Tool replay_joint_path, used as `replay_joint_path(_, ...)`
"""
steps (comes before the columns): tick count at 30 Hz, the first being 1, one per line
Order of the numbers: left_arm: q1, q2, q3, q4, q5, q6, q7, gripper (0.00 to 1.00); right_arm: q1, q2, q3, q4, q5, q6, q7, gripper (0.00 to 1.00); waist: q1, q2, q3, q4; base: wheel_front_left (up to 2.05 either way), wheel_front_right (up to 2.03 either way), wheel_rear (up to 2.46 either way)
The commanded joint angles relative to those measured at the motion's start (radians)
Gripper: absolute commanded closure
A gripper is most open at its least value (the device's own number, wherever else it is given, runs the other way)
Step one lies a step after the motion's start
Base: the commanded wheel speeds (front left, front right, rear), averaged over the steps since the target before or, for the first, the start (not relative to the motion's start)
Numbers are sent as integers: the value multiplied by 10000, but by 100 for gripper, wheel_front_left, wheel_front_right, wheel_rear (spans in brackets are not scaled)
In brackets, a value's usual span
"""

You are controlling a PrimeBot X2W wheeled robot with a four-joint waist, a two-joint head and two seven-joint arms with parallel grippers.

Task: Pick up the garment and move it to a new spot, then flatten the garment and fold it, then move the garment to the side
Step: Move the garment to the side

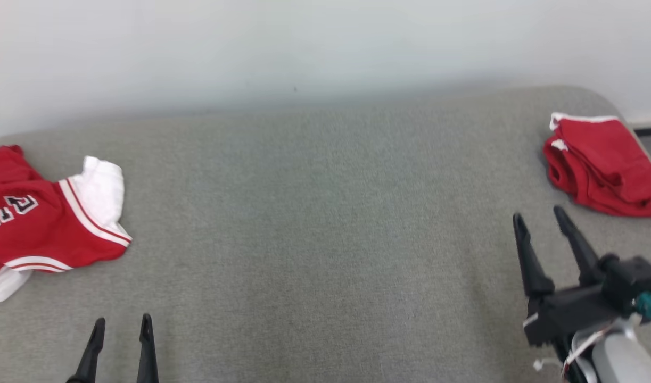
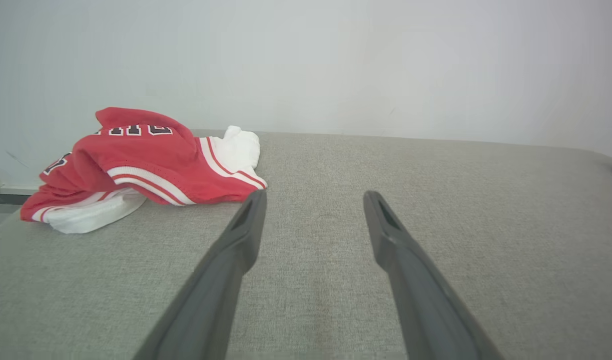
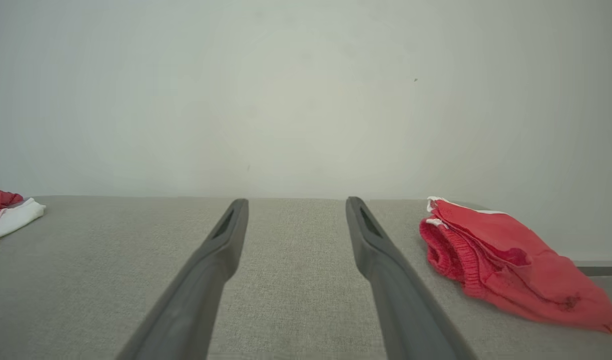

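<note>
A crumpled red and white jersey garment lies at the left edge of the grey padded table; in the left wrist view the jersey sits ahead and to the left of my fingers. My left gripper stands open over the table's front left, apart from the jersey, with nothing between its fingers. My right gripper is open too, hovering just in front and left of a folded red garment with white trim. In the right wrist view, that red garment lies right of the open right gripper.
A pale wall runs along the table's far edge. The table's right end is rounded, with a strip of floor and skirting beyond it. Bare grey cloth stretches between the two garments.
</note>
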Motion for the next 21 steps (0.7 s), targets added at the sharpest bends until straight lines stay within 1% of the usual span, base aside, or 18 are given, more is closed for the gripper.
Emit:
replay_joint_path(1, 187, -23, 20, 55, 38, -42, -2, 0, 378, 111, -75, -125, -58, -24, -43, 0, 3, 1, -786, 452, 0, 0, 0)
replay_joint_path(6, 238, -18, 28, 225, 69, -60, -2, 0, 1482, 517, -511, -624, -92, -23, -44, 0, 3, 1, -1007, 604, 0, 0, 0)
replay_joint_path(12, 124, 4, 8, 300, 138, -98, -2, 0, 2414, 946, -967, -1021, -209, -23, -13, 0, 3, 1, -1069, 650, 0, 0, 0)
replay_joint_path(15, 62, 48, -19, 340, 163, -121, -2, 0, 2700, 1101, -1232, -1133, -202, -23, 23, 0, 3, 1, -1039, 673, 0, 0, 0)
replay_joint_path(21, -71, 100, -57, 491, 183, -132, -2, 0, 3142, 1324, -1399, -1237, -284, -23, 91, 0, 3, 1, -978, 733, 0, 0, 0)
